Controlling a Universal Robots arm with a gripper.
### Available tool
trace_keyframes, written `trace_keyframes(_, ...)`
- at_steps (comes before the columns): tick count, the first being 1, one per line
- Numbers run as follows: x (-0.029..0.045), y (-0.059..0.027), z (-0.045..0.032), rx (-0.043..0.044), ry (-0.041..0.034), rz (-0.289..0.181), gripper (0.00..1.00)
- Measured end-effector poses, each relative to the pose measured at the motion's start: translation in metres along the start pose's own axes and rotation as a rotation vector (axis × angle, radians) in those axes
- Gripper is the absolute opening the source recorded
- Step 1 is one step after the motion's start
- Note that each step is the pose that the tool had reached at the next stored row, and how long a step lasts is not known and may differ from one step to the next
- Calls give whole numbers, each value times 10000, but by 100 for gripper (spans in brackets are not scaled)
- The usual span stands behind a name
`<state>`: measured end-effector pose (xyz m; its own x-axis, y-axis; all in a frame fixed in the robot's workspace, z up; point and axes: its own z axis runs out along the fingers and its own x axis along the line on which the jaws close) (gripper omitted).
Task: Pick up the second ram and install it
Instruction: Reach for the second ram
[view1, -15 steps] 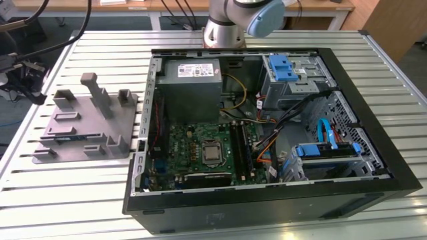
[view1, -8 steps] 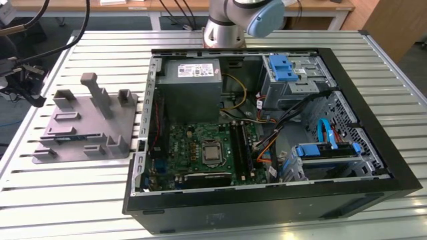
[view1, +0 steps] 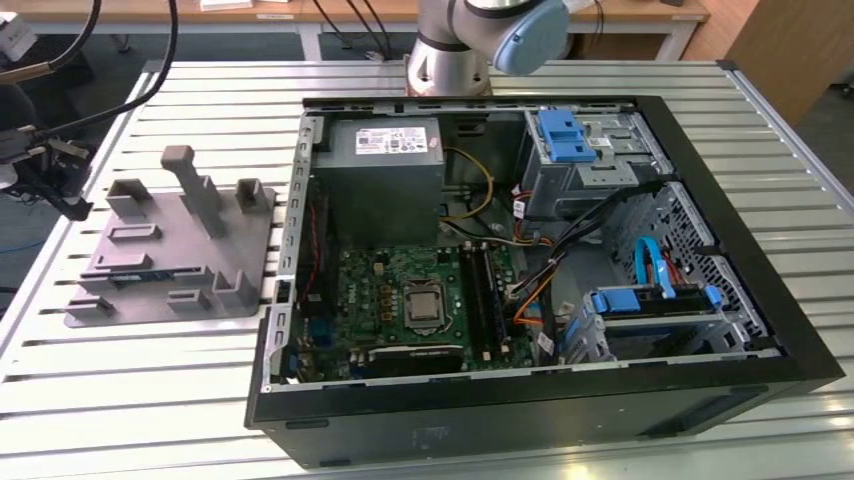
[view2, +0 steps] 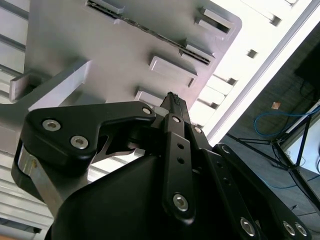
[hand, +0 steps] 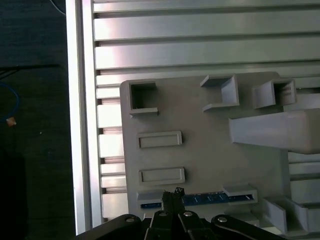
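Observation:
The second ram (view1: 131, 272) is a thin blue-green strip standing on edge in a slot of the grey holder tray (view1: 200, 270), at the exterior view's left of the computer case (view1: 534, 270). In the first wrist view the ram (hand: 205, 198) runs along the tray (hand: 200, 150), and my gripper (hand: 175, 193) hovers high, off to the side of the strip, with its black fingertips pressed together, holding nothing. In the second wrist view the gripper (view2: 172, 99) hangs above the tray (view2: 115, 55), apart from it.
The open case holds the motherboard (view1: 414, 300) with long black slots (view1: 483, 295), a power supply (view1: 380, 160), blue drive bays (view1: 567, 135) and loose cables (view1: 547, 270). Upright posts (view1: 194, 190) rise from the tray. The slatted table's edge (hand: 80, 125) lies close beside the tray.

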<state>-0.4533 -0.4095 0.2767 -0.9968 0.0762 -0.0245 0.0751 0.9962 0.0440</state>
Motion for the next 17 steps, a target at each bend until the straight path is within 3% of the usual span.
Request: trace_keyframes(17, 66, -13, 199, -1, -2, 0, 10)
